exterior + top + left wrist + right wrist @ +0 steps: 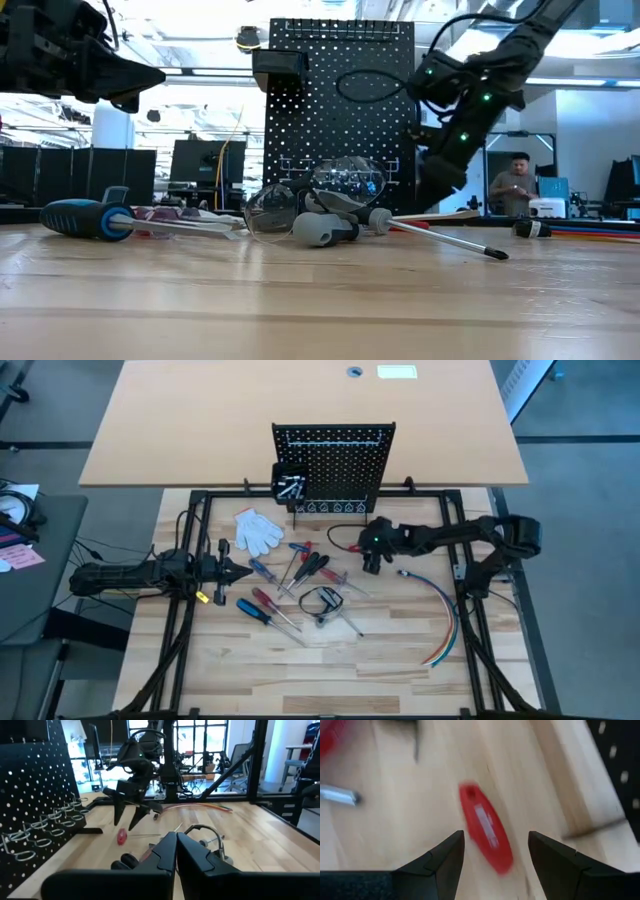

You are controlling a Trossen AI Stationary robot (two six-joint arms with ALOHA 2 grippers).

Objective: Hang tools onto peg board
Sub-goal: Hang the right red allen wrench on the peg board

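The black peg board (340, 460) stands upright at the table's far edge, with a small black bin (291, 482) on its left side. Several screwdrivers with red, blue and black handles (285, 585) lie loose on the table's middle. A small red-handled tool (487, 832) lies just right of them, near the board's foot. My right gripper (372, 563) hangs open above that red handle (122, 837), slanting down, its fingers apart and clear of it. My left gripper (243, 572) is shut and level at the left of the tools, holding nothing.
White gloves (258, 530) lie left of the board's foot. Clear safety glasses (325, 602) sit among the tools. A bundle of coloured wires (442, 622) curves along the right side. Bare wood lies toward the near edge. A person (515, 185) stands in the room behind.
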